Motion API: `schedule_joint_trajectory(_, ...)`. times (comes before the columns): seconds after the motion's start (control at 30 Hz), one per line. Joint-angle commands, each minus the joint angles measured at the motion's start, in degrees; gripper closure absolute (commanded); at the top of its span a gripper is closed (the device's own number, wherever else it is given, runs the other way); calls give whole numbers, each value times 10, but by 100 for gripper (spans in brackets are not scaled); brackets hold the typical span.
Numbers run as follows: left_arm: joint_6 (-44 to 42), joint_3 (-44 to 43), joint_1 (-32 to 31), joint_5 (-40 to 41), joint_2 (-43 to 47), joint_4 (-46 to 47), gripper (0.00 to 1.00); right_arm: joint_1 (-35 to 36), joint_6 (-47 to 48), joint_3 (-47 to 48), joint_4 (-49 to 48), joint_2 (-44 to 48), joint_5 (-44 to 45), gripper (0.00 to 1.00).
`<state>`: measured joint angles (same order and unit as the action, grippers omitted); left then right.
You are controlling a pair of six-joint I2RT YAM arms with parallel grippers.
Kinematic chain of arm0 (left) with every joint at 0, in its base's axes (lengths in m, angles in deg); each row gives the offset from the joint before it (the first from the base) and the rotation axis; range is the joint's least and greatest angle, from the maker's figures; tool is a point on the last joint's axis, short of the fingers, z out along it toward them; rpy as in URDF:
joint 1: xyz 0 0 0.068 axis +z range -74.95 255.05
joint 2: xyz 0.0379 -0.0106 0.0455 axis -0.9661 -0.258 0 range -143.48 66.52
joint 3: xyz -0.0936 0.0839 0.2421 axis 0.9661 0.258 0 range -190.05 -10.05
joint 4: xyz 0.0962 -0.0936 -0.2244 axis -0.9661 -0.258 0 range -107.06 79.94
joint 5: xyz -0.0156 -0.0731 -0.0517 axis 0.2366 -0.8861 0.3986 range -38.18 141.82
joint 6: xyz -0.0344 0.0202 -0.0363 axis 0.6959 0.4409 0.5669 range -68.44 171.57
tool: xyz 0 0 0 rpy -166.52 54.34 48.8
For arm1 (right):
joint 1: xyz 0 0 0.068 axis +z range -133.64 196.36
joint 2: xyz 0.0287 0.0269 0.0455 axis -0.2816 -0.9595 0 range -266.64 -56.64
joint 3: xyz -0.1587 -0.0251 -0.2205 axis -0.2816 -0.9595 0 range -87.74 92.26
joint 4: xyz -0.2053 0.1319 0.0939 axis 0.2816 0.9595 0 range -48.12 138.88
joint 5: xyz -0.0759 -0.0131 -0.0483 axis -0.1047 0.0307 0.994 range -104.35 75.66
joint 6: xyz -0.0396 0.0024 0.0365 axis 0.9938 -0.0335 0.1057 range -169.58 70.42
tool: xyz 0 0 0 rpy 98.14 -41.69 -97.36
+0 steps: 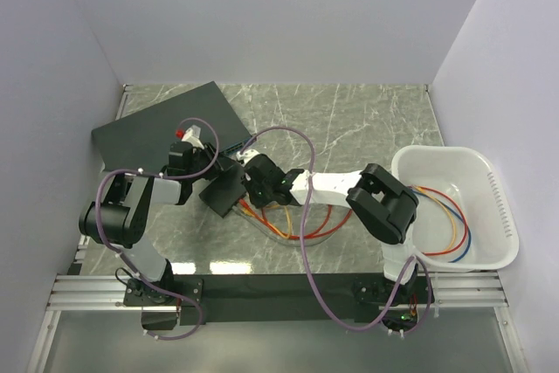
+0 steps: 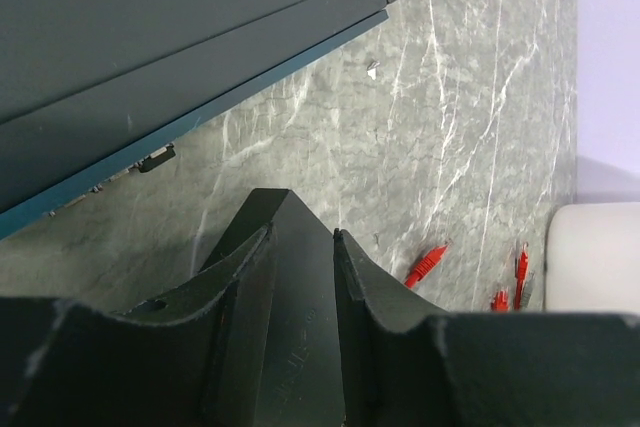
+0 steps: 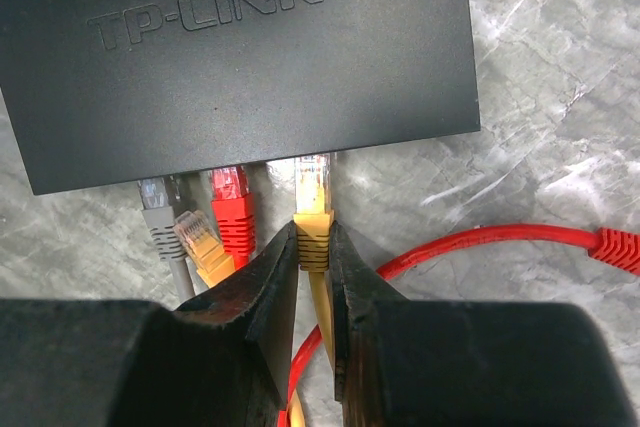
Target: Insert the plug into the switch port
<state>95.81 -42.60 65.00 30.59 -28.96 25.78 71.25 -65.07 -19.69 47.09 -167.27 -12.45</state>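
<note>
On my feed a big dark slab (image 1: 162, 128) with a blue front strip lies at the far left of the marble desk (image 1: 349, 120). A white tub (image 1: 500, 203) sits at the right edge, with red, orange and blue cables (image 1: 456, 224) curled inside. Loose red plugs (image 2: 427, 264) lie on the marble.

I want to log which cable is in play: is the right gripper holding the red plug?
No, the right gripper pinches the yellow plug; the red plug sits at the switch edge beside it.

1 overhead view plus 2 close wrist views, black box (image 1: 222, 191) common.
</note>
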Motion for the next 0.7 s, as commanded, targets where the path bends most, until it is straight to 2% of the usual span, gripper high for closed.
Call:
schedule_joint_trajectory(0.0, -5, 22, 2, -5, -16, -3, 64, 4, 2, 37, -26, -8, 3, 100)
schedule_joint_trajectory(0.67, 34, 48, -28, 53, -47, -31, 66, 14, -16, 52, -35, -17, -13, 100)
